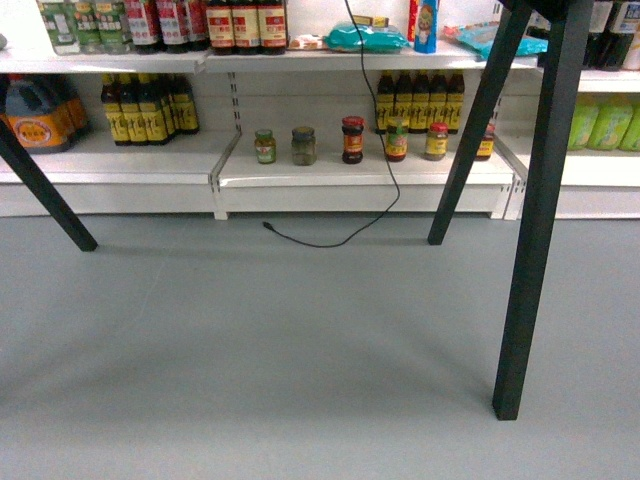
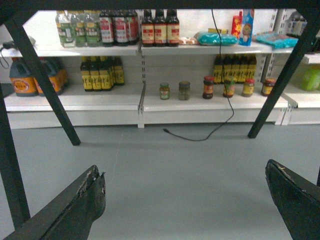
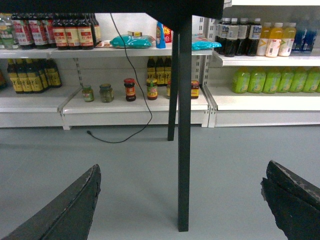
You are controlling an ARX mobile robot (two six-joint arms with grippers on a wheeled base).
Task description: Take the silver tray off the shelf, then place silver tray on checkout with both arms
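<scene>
My left gripper (image 2: 185,200) and right gripper (image 3: 180,200) both hang low with jaws spread wide, holding nothing; neither arm shows in my head view.

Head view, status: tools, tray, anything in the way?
Left tool open, empty. Right tool open, empty. Tray not in view. Black table legs stand between robot and shelf; black cable trails on the floor.

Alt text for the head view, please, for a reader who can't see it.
Grey floor runs to low white store shelves holding jars and dark bottles. Black table legs cross the right side; a black cable trails on the floor. No silver tray or grippers show.
</scene>
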